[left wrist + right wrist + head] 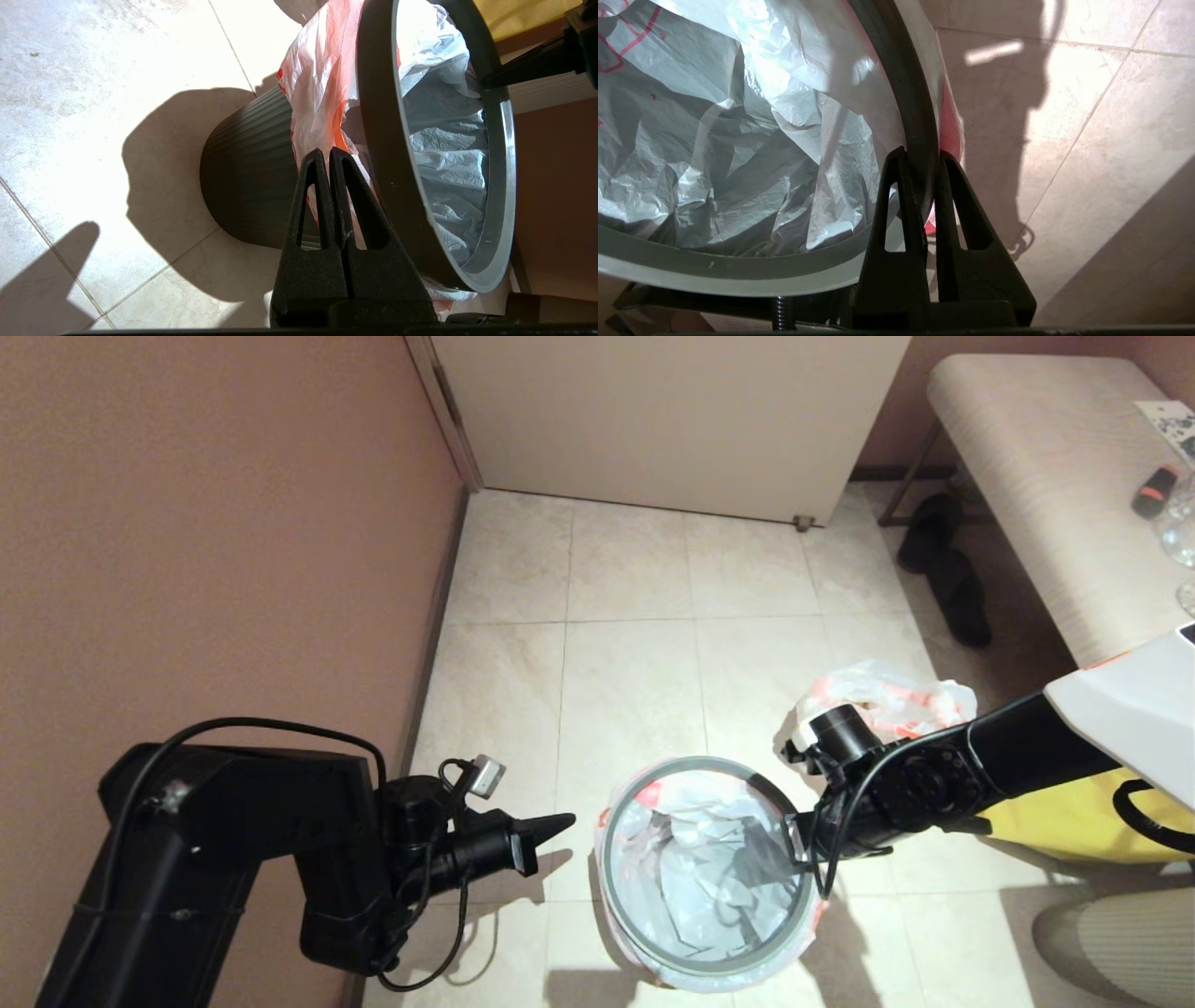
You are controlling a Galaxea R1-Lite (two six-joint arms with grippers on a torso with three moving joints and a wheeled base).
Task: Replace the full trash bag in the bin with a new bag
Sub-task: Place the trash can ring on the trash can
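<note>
Bin (247, 186): small, round, black, ribbed wall tapering toward the base; stands on pale glossy floor tiles (635, 579) near the brown wall (205, 523). Thin grey hoop rim (611, 803) sits round its mouth, smooth, circular.

New bag (709, 877): thin, crinkled, translucent white plastic lining the bin's inside, folded over under the hoop; orange-pink printed band hangs outside the wall. Bin bottom hidden under the crumpled plastic; nothing else visible inside.

Full trash bag (896, 695): bunched white plastic with orange-red print, on the floor beyond the right arm, apart from the bin. Lower part hidden by the arm; contents not readable.

Right tool (920, 158): black pointed fingers clamped on the hoop rim at the bin's right edge, one finger inside, one outside against the bag's pink band.

Left tool (551, 826): fingers pressed together, holding nothing, slanting downward, tip just beside the bin's left side; whether it touches the overhanging plastic cannot be told.

Yellow fabric bag (1074, 821): mostly hidden behind the right arm. Padded beige bench (1046, 476) at upper right, cut off; dark slippers (943, 569) below it.
</note>
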